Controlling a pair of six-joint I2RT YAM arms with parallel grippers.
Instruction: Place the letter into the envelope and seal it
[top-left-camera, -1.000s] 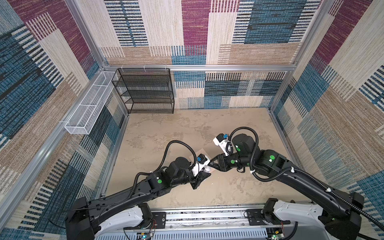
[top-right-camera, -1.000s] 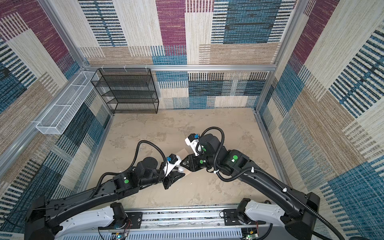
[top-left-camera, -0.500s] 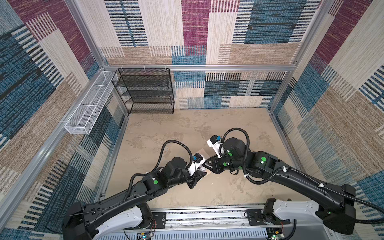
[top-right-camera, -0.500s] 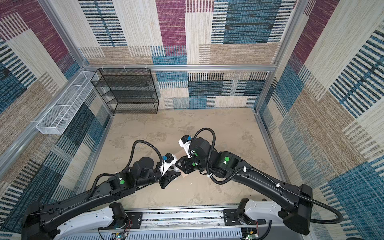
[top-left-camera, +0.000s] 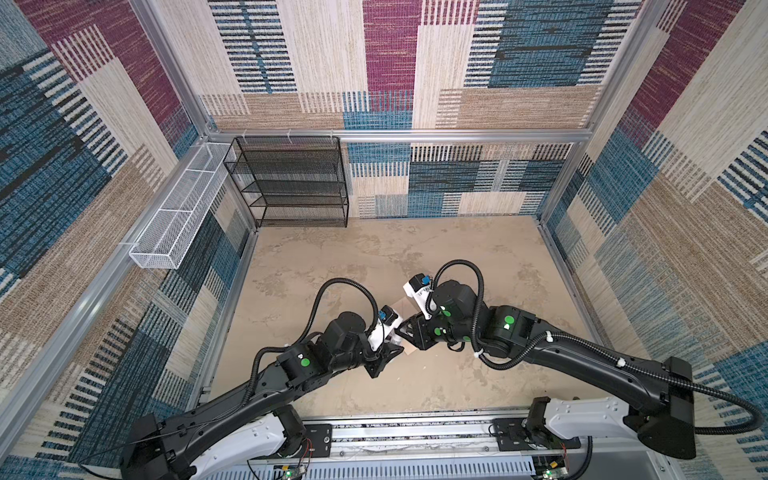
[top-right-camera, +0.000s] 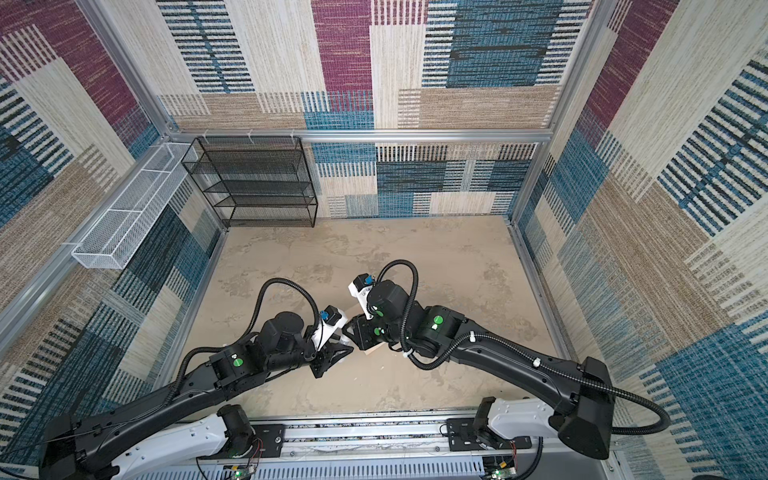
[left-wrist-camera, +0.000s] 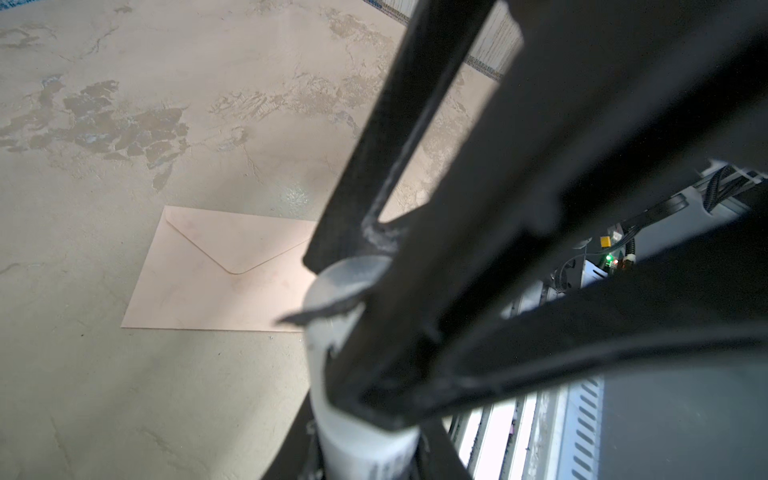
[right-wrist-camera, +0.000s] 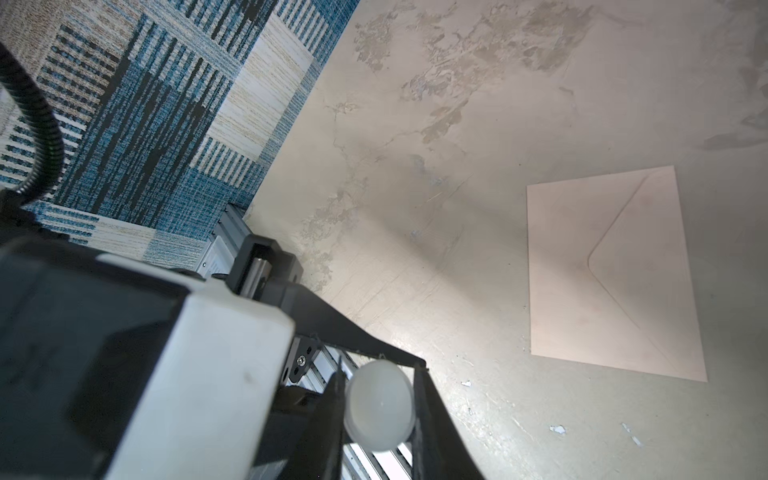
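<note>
Gripping the body of a white stick (left-wrist-camera: 361, 444), probably glue, the left gripper (top-left-camera: 390, 353) is hovering well above the middle of the tabletop (left-wrist-camera: 124, 395). Its fingers are standing narrow and pressing on the tube's sides. Just to its right, the right gripper (top-left-camera: 409, 332) is pinching the same stick's rounded, translucent end between equally narrow fingers, so both arms are sharing one object.

The envelope (right-wrist-camera: 602, 270) is lying flat on the tabletop, mostly hidden under the two grippers in both top views. Its pointed flap is folded down, and I cannot tell whether it is stuck. The letter is showing in no view; it may be sitting inside, but that is only a guess.

If the arms are preparing to pull a cap off, an off-axis tug could be twisting the smooth tube out of one grip and dropping it onto the paper. With the flap down and nothing pinning the envelope, a glue pass risks dragging the light sheet instead of coating it.
</note>
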